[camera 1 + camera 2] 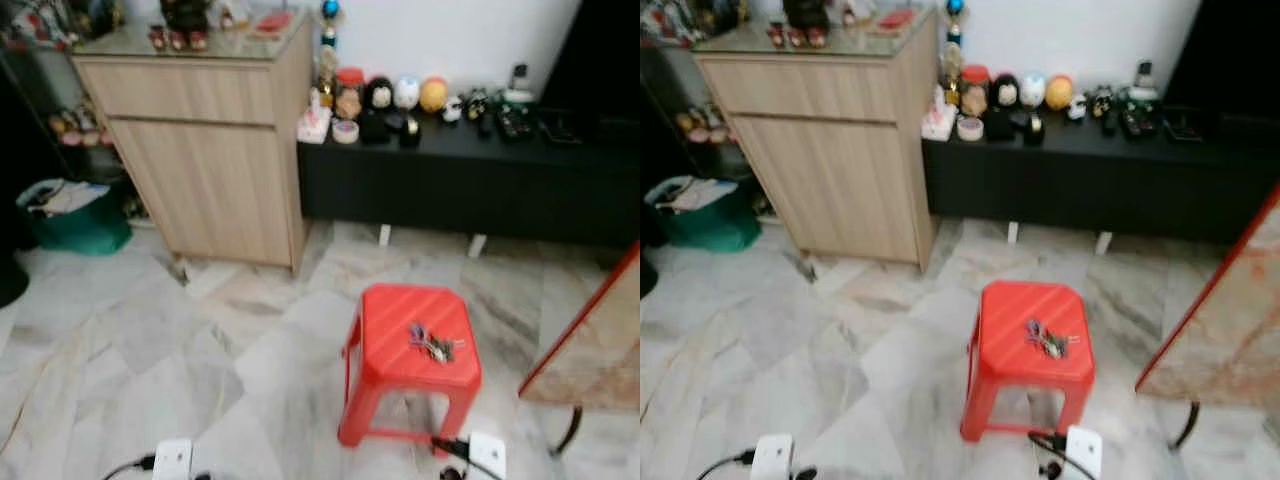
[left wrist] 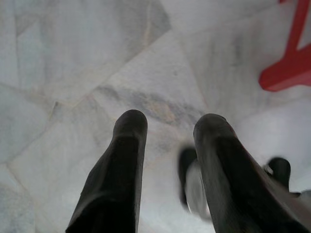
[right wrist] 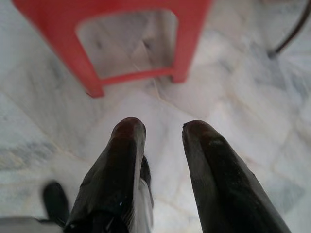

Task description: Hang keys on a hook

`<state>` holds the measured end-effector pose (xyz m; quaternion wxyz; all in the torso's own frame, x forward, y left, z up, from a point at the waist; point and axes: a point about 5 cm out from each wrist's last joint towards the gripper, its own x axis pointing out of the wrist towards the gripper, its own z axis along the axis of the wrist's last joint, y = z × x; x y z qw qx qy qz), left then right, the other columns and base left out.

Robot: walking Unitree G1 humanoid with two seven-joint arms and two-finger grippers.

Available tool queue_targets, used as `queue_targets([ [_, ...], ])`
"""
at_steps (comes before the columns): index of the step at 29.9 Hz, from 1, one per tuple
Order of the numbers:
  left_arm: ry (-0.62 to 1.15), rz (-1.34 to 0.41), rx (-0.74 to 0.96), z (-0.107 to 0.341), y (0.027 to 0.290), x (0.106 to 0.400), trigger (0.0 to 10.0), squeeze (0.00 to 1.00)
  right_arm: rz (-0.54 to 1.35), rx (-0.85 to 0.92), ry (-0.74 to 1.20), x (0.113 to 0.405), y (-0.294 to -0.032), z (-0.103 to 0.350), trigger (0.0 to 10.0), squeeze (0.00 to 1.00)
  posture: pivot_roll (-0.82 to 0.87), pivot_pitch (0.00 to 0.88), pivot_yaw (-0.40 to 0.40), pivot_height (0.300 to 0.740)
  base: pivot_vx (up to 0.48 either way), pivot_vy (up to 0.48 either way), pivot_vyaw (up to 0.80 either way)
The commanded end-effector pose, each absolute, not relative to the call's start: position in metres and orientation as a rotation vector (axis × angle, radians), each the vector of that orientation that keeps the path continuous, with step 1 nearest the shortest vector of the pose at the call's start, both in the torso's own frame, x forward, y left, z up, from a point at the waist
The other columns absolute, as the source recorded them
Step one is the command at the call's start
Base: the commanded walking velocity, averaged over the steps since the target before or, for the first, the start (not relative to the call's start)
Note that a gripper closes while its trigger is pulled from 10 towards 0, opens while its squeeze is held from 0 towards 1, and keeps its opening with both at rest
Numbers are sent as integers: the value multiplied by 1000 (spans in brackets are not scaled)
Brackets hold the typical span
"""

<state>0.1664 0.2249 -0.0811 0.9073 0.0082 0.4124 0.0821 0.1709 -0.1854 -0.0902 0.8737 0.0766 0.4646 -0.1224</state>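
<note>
The keys lie in a small bunch on top of the red plastic stool, near the robot and a touch to its right, and nothing grips them. The left gripper hangs over bare marble floor, fingers parted and empty. The right gripper points at the floor just short of the stool's legs, likewise spread and empty. No hook can be made out. By my reckoning the whole job remains: reach, pick up, find the hook, hang.

You will find no readable text, label, brand or number here; the small items on the black bench and the cabinet top are too blurred to read.
</note>
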Motion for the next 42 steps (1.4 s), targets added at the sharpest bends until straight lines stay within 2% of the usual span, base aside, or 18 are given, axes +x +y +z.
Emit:
queue_targets([
  [1, 871, 188, 21, -83, 232, 160, 10000, 0, -237, 173, 984, 169, -177, -92, 10000, 0, 7, 20, 9, 740, 322, 0, 0],
  [7, 870, 188, 21, -82, 232, 160, 10000, 0, -251, 179, 982, 169, -178, -92, 10000, 0, 7, 19, 10, 740, 324, 0, 0],
  [13, 870, 187, 23, -82, 232, 160, 10000, 0, -252, 185, 978, 169, -178, -92, 10000, 0, 7, 19, 10, 740, 325, 0, -648],
  [17, 870, 188, 25, -82, 233, 160, 10000, 0, -250, 185, 973, 170, -178, -91, 10000, 0, 9, 20, 10, 740, 323, 0, 0],
  [42, 873, 169, 45, -83, 232, 160, 10000, 0, -231, 172, 970, 170, -178, -91, 10000, 0, 6, 6, 7, 740, 0, -22, 0],
])
